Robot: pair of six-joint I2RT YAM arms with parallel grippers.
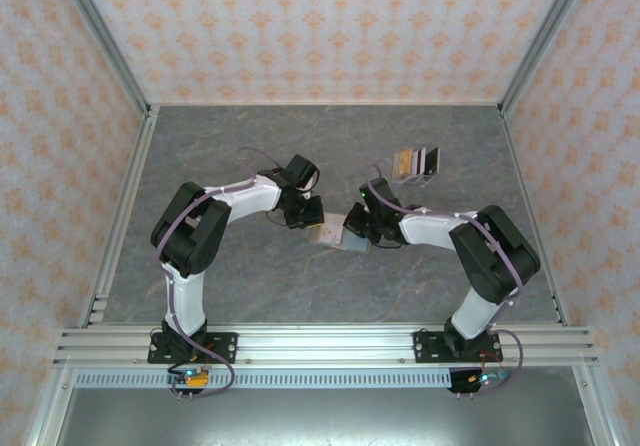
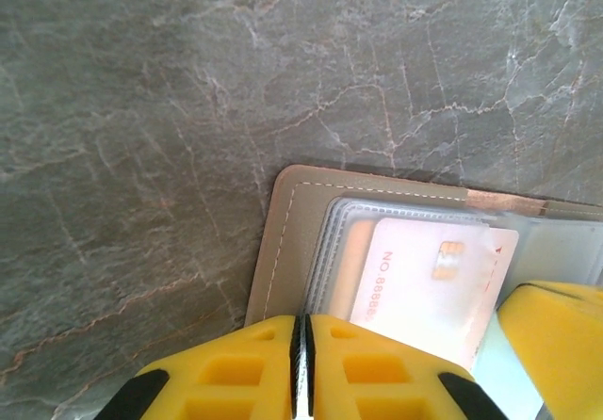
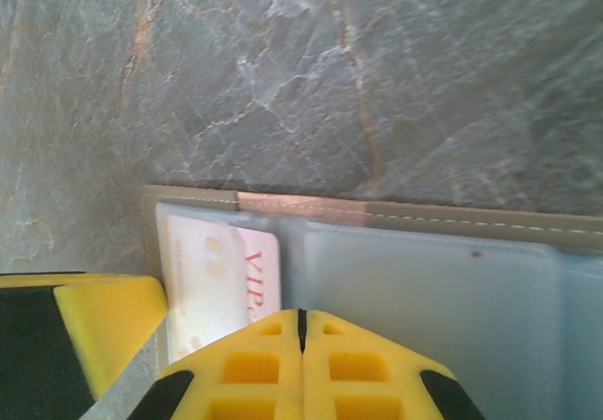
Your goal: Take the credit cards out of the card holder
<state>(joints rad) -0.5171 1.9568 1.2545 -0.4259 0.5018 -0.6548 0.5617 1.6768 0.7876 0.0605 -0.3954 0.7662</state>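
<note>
The right claw was pinched shut, the left slightly open: left gripper [image 2: 301, 331] and right gripper [image 3: 301, 322] sat over the open card holder [image 2: 283, 241], cards [image 2: 424, 283] sleeved inside.

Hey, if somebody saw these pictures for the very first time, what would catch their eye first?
Most likely the bright yellow fingers meeting in the middle: the left pincer and right pincer, the left slightly open and the right closed, at the open card holder. In its clear sleeves lies a pale chip card printed VIP. What looks like a small stack of cards sits apart on the grey marbled table, toward the far right.
</note>
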